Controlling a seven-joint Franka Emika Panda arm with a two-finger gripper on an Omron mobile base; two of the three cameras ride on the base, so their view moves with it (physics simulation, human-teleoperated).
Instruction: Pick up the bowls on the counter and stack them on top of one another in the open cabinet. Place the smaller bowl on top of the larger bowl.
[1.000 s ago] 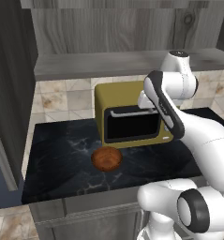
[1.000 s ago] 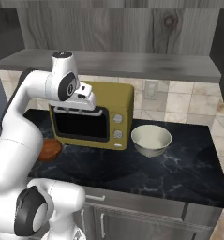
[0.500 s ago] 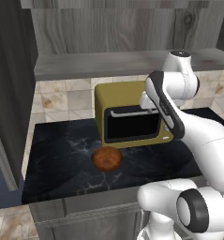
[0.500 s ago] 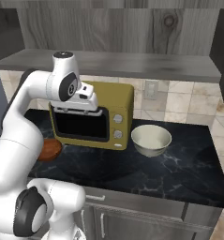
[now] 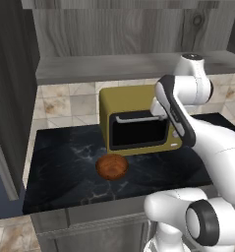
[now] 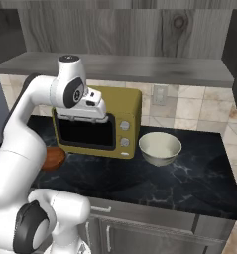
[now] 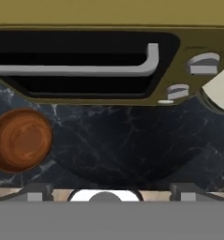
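Bowls sit apart on the counter (image 5: 65, 162): the small brown bowl (image 5: 112, 167) left in front of the microwave (image 5: 138, 120), the cream bowl (image 6: 160, 148) to its right. The gripper (image 7: 104, 193) hangs above, fingers spread, empty. Take the cream bowl first, pinching its rim, so it lands on the cabinet shelf (image 6: 140, 69) underneath.

yellow microwave (image 5: 138, 121) — door shut

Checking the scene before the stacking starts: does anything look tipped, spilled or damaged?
Nothing stands out. The smaller bowl and the larger bowl both sit upright on the counter, either side of the yellow microwave, whose door is closed.
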